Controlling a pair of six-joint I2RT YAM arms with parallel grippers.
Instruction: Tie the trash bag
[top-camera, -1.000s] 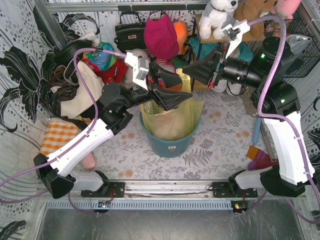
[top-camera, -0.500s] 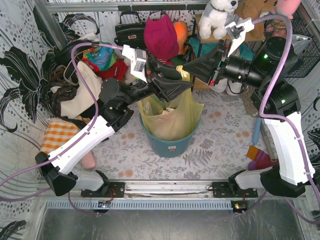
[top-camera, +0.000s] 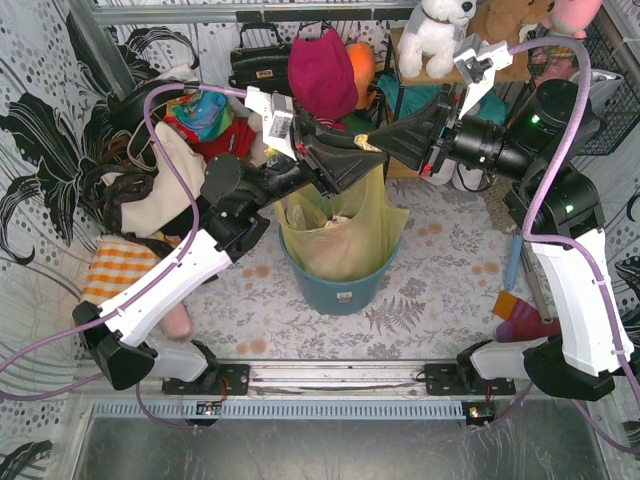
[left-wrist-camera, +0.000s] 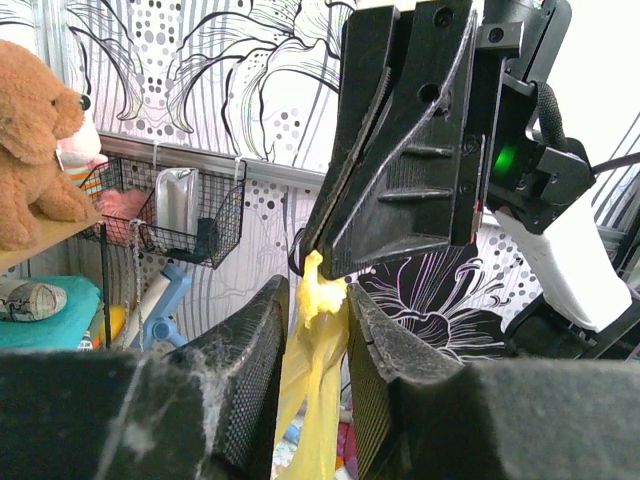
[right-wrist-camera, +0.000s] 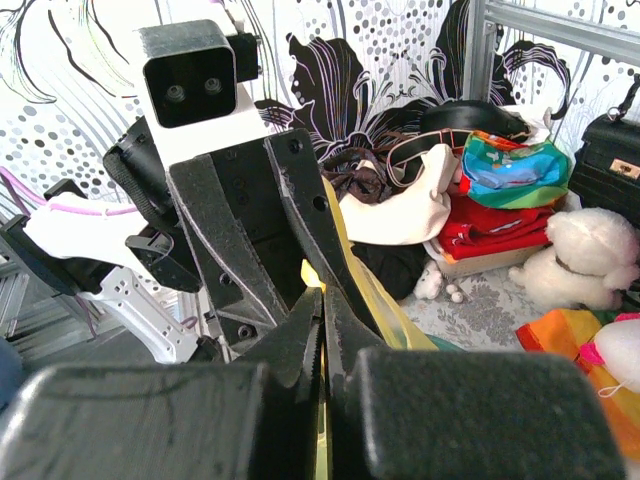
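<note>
The yellow-green trash bag (top-camera: 340, 235) sits in a teal bin (top-camera: 340, 292), with white paper showing through. Its top is drawn up to a peak between my two grippers. My right gripper (top-camera: 374, 141) is shut on the bag's top tip, as the right wrist view (right-wrist-camera: 322, 296) shows; yellow plastic (right-wrist-camera: 378, 300) hangs beside its fingers. My left gripper (top-camera: 362, 157) is just below it. In the left wrist view its jaws (left-wrist-camera: 316, 290) stand narrowly apart around the hanging strip of bag (left-wrist-camera: 315, 400) and are not clamped. The right gripper's fingers (left-wrist-camera: 400, 160) loom directly above.
Behind the bin are a black handbag (top-camera: 260, 65), a magenta cloth (top-camera: 322, 70), a white plush (top-camera: 435, 30) and a cream tote (top-camera: 175, 170). An orange checked cloth (top-camera: 115, 270) lies at the left. A wire basket (top-camera: 610, 95) hangs at the right.
My left gripper has risen from the bag's mouth, narrowed its jaws and closed in under the right gripper. The bag's top is now pulled up into a peak.
</note>
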